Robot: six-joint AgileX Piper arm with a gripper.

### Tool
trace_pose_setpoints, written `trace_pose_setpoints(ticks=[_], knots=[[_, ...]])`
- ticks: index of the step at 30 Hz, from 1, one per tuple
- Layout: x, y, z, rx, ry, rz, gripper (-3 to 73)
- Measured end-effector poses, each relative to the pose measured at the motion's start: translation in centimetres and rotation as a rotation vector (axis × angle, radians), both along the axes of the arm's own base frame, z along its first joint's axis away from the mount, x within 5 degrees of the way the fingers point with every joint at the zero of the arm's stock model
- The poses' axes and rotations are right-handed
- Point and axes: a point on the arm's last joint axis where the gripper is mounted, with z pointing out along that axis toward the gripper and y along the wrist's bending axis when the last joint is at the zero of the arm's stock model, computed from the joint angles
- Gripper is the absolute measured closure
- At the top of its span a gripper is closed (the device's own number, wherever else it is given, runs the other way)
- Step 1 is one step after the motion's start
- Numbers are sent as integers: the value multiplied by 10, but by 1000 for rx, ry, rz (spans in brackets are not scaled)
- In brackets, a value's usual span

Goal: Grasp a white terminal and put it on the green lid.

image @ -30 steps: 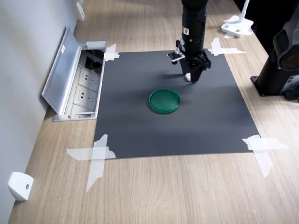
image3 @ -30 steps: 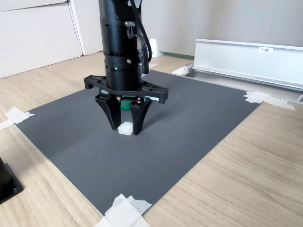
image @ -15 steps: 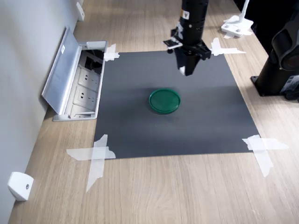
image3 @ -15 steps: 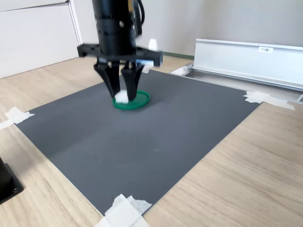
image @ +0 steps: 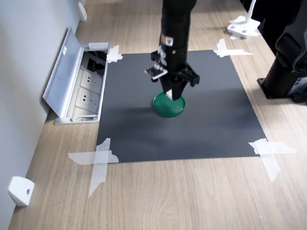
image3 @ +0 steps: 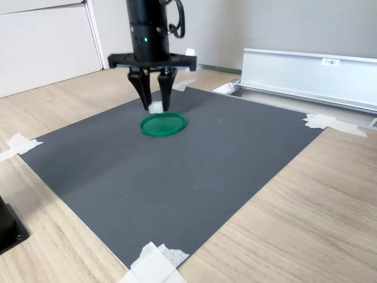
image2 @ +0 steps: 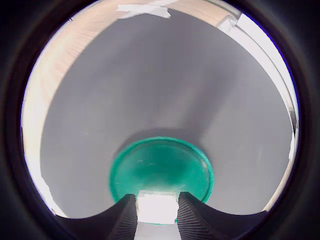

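My gripper point(image3: 156, 107) is clamped on the white terminal point(image3: 156, 108), which hangs between my fingertips just above the green lid point(image3: 163, 124) on the dark mat point(image3: 194, 171). To set it down well, I judge I should first shift further over the lid's middle, then lower straight down and part the fingers only once the block touches. The wrist view shows the terminal point(image2: 157, 208) over the lid's near rim point(image2: 161, 179), not its centre; the second exterior view alone shows the air gap beneath it.
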Motion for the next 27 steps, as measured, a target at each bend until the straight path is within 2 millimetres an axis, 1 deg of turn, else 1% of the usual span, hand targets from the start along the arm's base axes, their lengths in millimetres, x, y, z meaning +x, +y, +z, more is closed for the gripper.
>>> trace_pose_setpoints(ticks=[3,11,13,19,21,24,26,27], knots=[[3,-1,-7,-18,9,9,390],[4,-1,-7,-20,-6,22,382],[4,-1,-7,-21,-4,27,336],[4,-1,-9,-21,-13,19,91],[3,-2,-9,-25,-13,18,45],[3,-3,-3,-32,-42,23,22],[1,-2,7,-24,-80,18,32],[0,-2,13,-20,-97,17,51]])
